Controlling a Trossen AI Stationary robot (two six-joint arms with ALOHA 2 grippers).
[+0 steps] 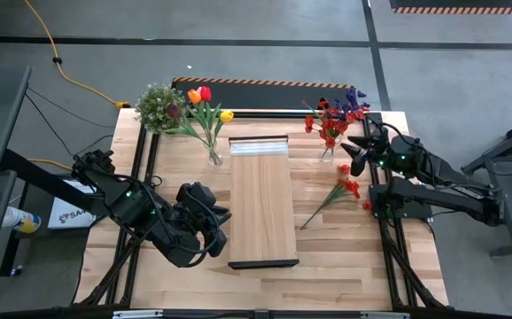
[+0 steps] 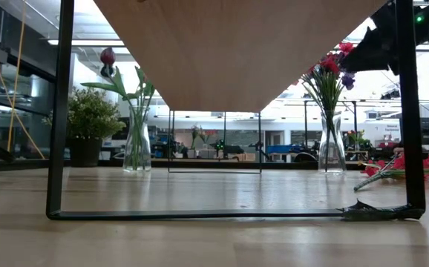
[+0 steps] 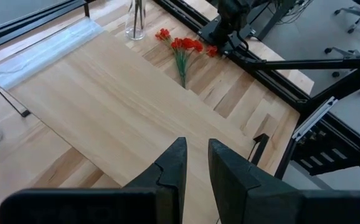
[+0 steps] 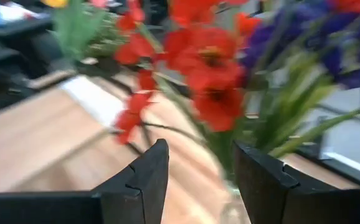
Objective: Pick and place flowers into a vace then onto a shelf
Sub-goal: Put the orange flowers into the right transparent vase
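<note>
our right gripper (image 1: 348, 157) is up close to the glass vase (image 1: 327, 152) that holds red and purple flowers (image 1: 334, 115). its fingers (image 4: 144, 173) are partly open, both short of the vase, with nothing held yet. we think it is moving past the vase to take the red spray on the table, which is to go in a vase and then onto the shelf (image 1: 261, 199), the long pale board in the middle.

our left gripper (image 1: 213, 232) waits over the near left edge of the shelf. its fingers (image 3: 172, 165) are almost closed and hold nothing.

one red spray (image 1: 337, 191) lies flat on the table, near the right arm, not in a vase yet. another vase with tulips (image 1: 205, 105) stands at the far end of the shelf, beside a bushy green plant (image 1: 159, 106). the spray on the table could get bumped.
</note>
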